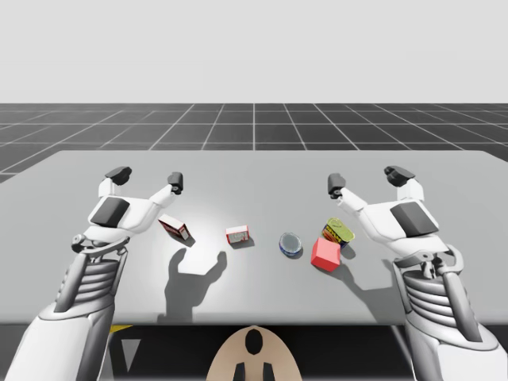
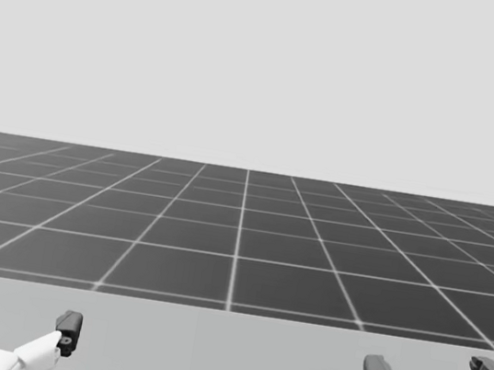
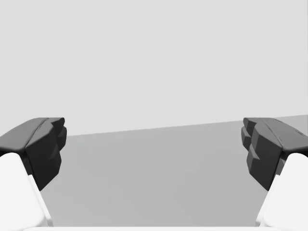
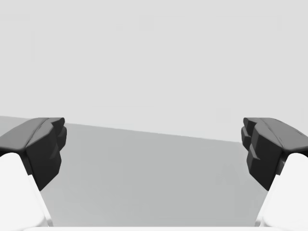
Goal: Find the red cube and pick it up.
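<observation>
You can read no word, number or sign here. The green and yellow can (image 1: 338,231) just behind the red cube (image 1: 325,254), the blue-grey can (image 1: 290,244) beside the cube, and the small box (image 1: 238,234) and the tilted box (image 1: 175,228) further from it carry only blurred colour patches.

You'll find the red cube (image 1: 325,254) right of centre, plain red, with a green-and-yellow can (image 1: 338,231) above it. The flat round can (image 1: 290,243) is blue-grey. Left of centre, the tilted box (image 1: 175,228) and the small box (image 1: 237,234) are red and white. The bench (image 1: 254,171) is pale grey, and the floor (image 1: 254,123) is dark with a light grid. The left gripper (image 1: 146,178) and the right gripper (image 1: 367,179) are white and black-tipped.
</observation>
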